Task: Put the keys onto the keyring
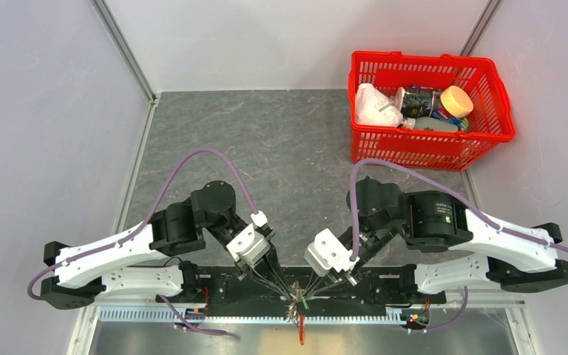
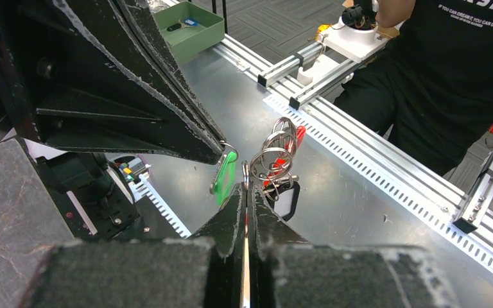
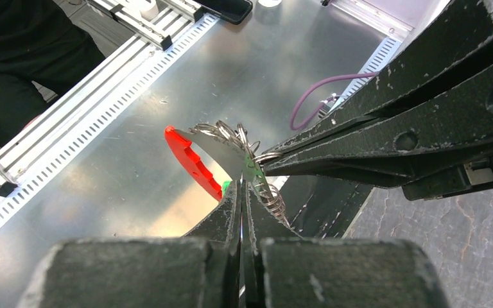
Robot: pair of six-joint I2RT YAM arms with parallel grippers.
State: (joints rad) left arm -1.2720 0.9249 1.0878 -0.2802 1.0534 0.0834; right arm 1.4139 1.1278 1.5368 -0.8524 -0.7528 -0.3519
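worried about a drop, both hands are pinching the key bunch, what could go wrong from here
1. The left hand and right hand each pinch the keys by a thin edge; a small twist could let the bunch slip.
2. It hangs in the air over the metal sheet; dropped, it may land somewhere hard to regrasp.
3. The two hands almost touch, so a pull could knock them together.

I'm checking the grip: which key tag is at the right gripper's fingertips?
The green tag, right at the right gripper's fingertips; the black-and-white tag hangs past the metal rings, apart from that gripper.
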